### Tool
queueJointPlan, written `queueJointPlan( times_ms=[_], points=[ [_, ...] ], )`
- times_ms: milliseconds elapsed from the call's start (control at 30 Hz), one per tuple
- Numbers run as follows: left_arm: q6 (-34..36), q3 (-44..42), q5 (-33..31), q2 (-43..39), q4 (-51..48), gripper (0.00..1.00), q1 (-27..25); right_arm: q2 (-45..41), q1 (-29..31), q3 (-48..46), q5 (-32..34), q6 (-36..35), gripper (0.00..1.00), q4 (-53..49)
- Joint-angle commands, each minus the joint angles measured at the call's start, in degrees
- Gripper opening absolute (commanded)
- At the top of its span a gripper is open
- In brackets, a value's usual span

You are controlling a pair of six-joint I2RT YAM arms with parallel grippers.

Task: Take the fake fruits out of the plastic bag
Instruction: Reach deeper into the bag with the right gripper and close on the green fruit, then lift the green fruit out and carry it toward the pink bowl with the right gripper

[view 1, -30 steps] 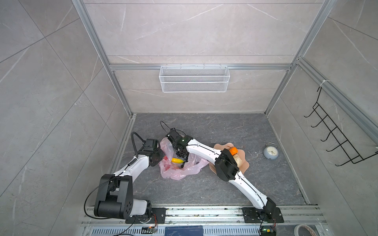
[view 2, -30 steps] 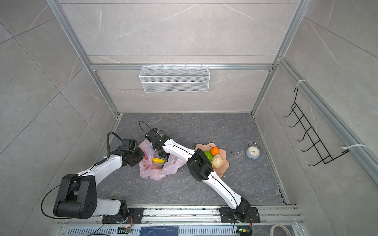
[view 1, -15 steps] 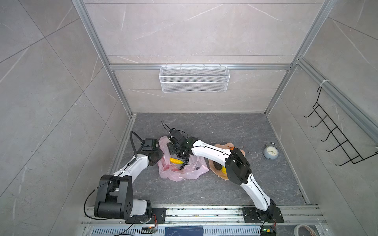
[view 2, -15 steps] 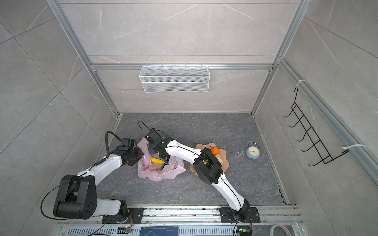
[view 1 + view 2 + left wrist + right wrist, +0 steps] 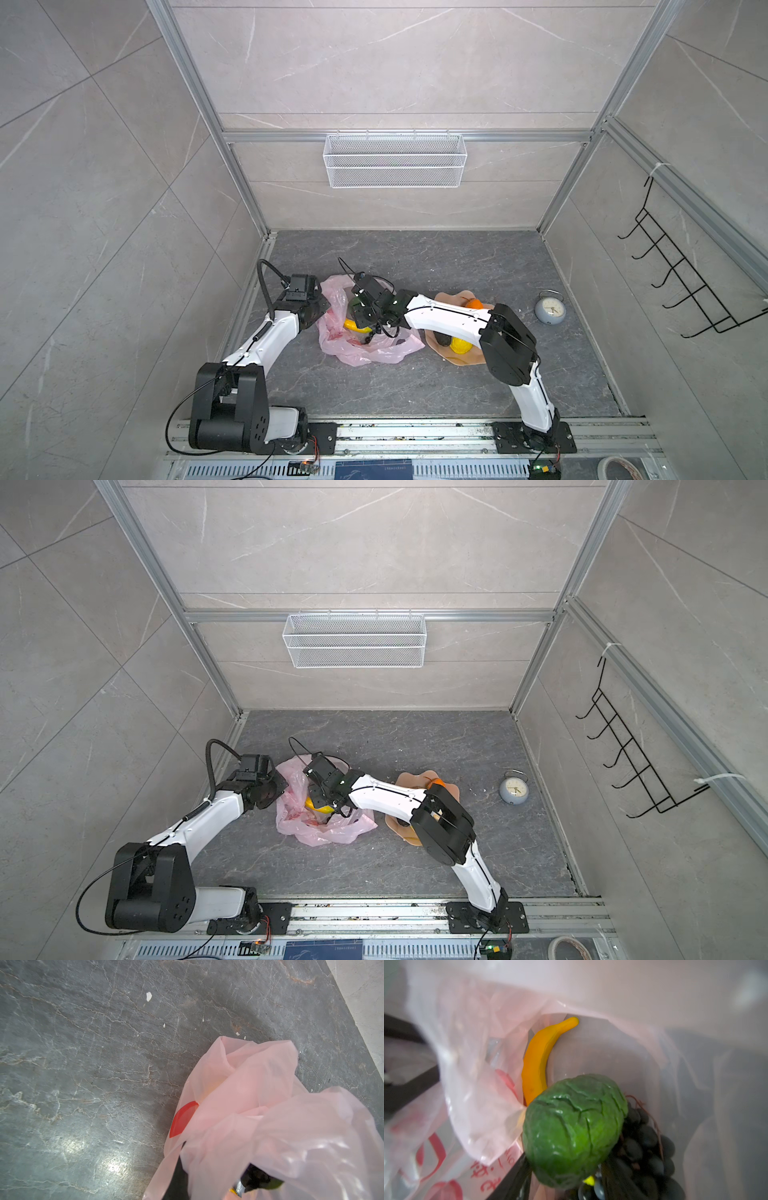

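Left wrist view shows the thin, translucent pale-pink plastic bag (image 5: 259, 1105) bunched close to the camera over the grey stone-patterned tabletop (image 5: 104, 1064). The left hand (image 5: 321, 306) is closed tight at the bag's left edge. I judge it pinches the rim and lifts it, so that the mouth stands open for the other arm.

Inside the bag, the long yellow plastic banana (image 5: 537, 1064) lies with its long axis about left to right in both top views. Its thin stem end points away from the right hand (image 5: 362, 318), deeper into the bag. This hand reaches into the mouth and holds the green wrinkled plastic fruit (image 5: 571, 1130) between half-open fingers, above the dark purple-black grape bunch (image 5: 643, 1147).

To the right, the peach scalloped plate (image 5: 448, 297) carries a round orange fruit (image 5: 473, 303), a yellow lemon (image 5: 459, 345) and a dark avocado-like piece (image 5: 442, 340), so I judge part of the task is done.
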Motion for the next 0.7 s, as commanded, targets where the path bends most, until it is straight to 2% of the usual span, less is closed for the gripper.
queueJointPlan(
  times_ms=[0, 300, 667],
  points=[
    [0.79, 2.21, -0.68, -1.24, -0.68, 0.0, 0.26, -4.4, 0.49, -3.7, 0.09, 0.59, 0.54, 2.99],
    [0.95, 2.46, -0.83, -0.93, -1.2, 0.0, 0.26, -12.27, 1.93, -9.21, 0.53, 0.59, 0.54, 3.21],
    [1.64, 2.9, -2.97, -1.4, -2.06, 0.0, -0.34, -29.65, 2.84, -19.2, 2.9, 0.95, 0.54, 1.31]
  ],
)
